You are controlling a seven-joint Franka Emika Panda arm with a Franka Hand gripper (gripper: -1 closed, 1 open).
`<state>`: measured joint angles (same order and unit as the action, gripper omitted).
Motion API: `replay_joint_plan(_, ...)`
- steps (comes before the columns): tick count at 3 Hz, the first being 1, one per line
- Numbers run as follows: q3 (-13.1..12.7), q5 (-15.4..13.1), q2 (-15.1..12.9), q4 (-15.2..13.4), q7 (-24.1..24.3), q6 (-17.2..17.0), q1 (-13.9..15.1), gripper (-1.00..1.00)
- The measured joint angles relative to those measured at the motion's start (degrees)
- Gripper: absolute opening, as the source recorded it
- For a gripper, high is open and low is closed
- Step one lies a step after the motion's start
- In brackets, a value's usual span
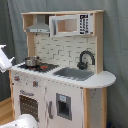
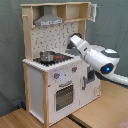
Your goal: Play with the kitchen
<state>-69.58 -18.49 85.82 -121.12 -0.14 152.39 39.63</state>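
Above the kitchen [image 2: 55, 70] counter, your arm hovers near the pot [image 2: 47, 55], nothing visibly handled. Finger state: you cannot tell.

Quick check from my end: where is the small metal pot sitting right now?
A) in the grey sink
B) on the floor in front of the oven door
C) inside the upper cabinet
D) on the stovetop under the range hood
D: in both exterior views the pot stands on the stovetop below the range hood, apart from the sink.
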Motion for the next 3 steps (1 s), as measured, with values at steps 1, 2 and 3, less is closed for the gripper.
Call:
replay_joint_plan(1, -1.19, -4.08, 0.0, -2.9, -0.04, 4.27, -1.59, 1.0)
replay_joint_plan(2, -1.76, -8.02, -0.01, -5.61, -0.62, 9.36, -2.17, 1.0)
replay_joint_plan(3, -1.93, -11.0, -0.02, -7.94, -1.61, 13.78, -2.15, 1.0)
